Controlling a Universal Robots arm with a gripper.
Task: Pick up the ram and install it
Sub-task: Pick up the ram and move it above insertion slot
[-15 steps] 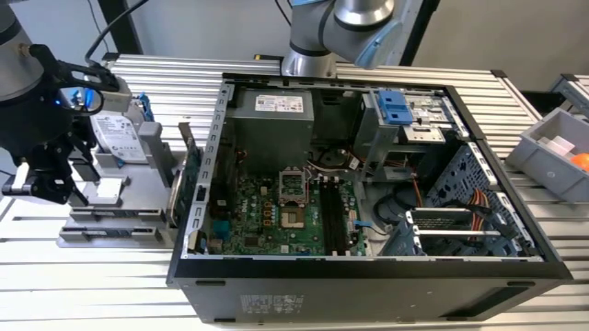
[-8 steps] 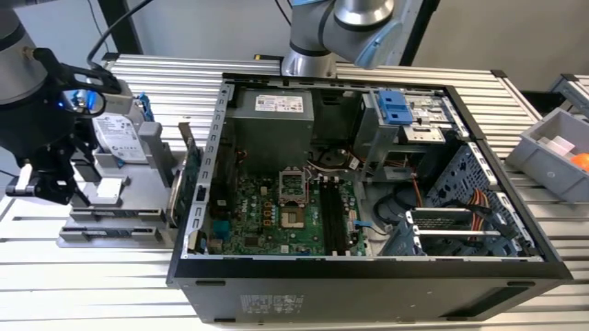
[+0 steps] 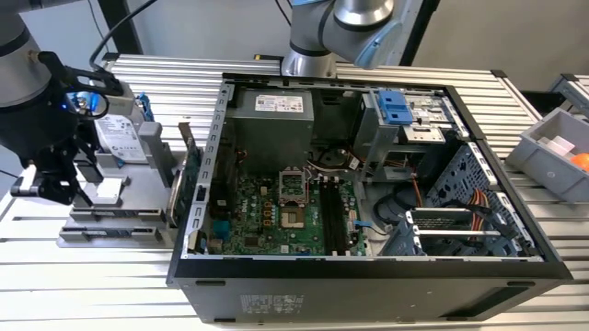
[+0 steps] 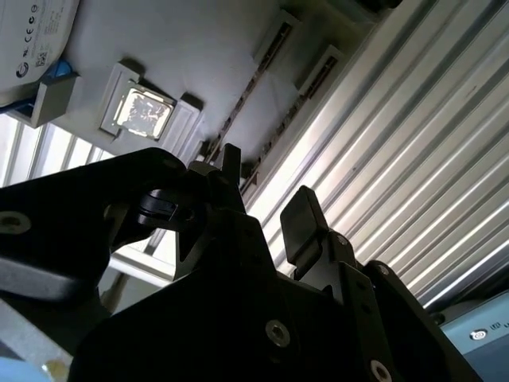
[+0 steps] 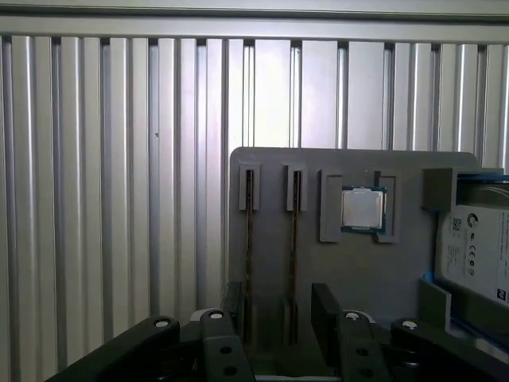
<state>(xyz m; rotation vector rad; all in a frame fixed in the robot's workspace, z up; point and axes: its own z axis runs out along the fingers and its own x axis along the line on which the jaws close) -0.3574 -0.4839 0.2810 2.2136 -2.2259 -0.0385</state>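
**A:** Where's the ram (image 5: 294, 231)?

**B:** It stands on edge in a narrow slot of a flat, matt grey holder plate (image 5: 270, 163), just beside the processor chip (image 5: 363, 208). Edge-on, it reads as a thin, dark strip. A second stick (image 5: 248, 231) of the same kind stands parallel to it, one slot further from the chip.

**A:** What does the chip look like?

**B:** It is square with a shiny metal lid, and it sits between two raised grey rails.

**A:** And the gripper (image 5: 279, 296)?

**B:** It is matt black with screw heads showing, and its fingers (image 5: 326, 310) are blocky and flat-faced. In both wrist views the jaws are spread apart and clasp nothing. In the first wrist view the gap between them lies over the two sticks, to the side of the chip. I cannot tell whether a pad touches either stick.

**A:** What's on the chip's other side?

**B:** A hard drive (image 5: 477, 255) with a smooth white label, in a blue frame. It is just beside the chip, on the side away from the sticks.

**A:** What is the surface underneath?

**B:** A table (image 5: 119, 199) of ribbed aluminium, with long bright ridges and dark grooves. In the exterior view, an open black computer case (image 3: 368, 283) lies on it well apart from the chip, toward the exterior view's right. A green motherboard (image 3: 276, 214) lies flat inside the case.
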